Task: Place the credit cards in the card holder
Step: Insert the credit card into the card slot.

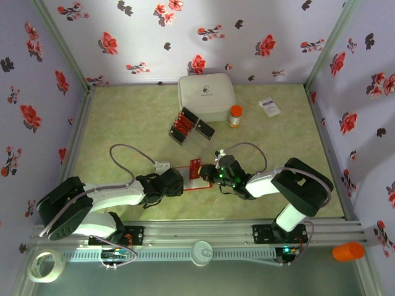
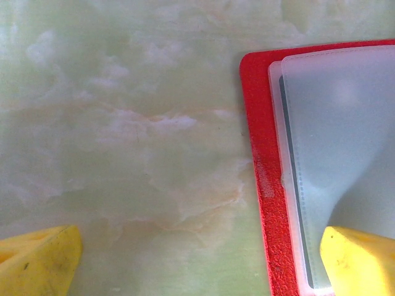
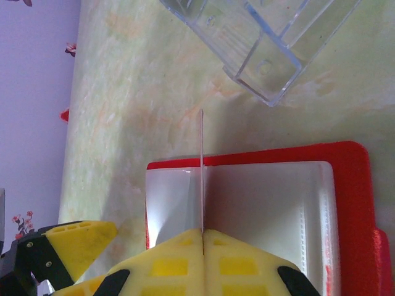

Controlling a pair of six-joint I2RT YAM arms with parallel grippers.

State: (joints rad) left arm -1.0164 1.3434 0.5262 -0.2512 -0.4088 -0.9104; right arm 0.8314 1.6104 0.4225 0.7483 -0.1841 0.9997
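Card holder [image 3: 271, 209] lies open on the green desk [image 1: 123, 123], pale pocket side up. Right claw [image 3: 202, 233] hangs directly above it, fingers pressed fully together on a red credit card [image 1: 195, 168] that stands on edge over the pocket. Left claw [image 2: 197, 265] sits at the holder's opposite side, spread wide and gripping nothing. One yellow fingertip [image 2: 358, 262] is over the pocket's corner, and the other is above bare desk. Beyond the holder, toward the back wall, a clear plastic rack stands just beside a white lidded box [image 1: 207, 95], with black and red cards [image 1: 182, 126] in the rack.
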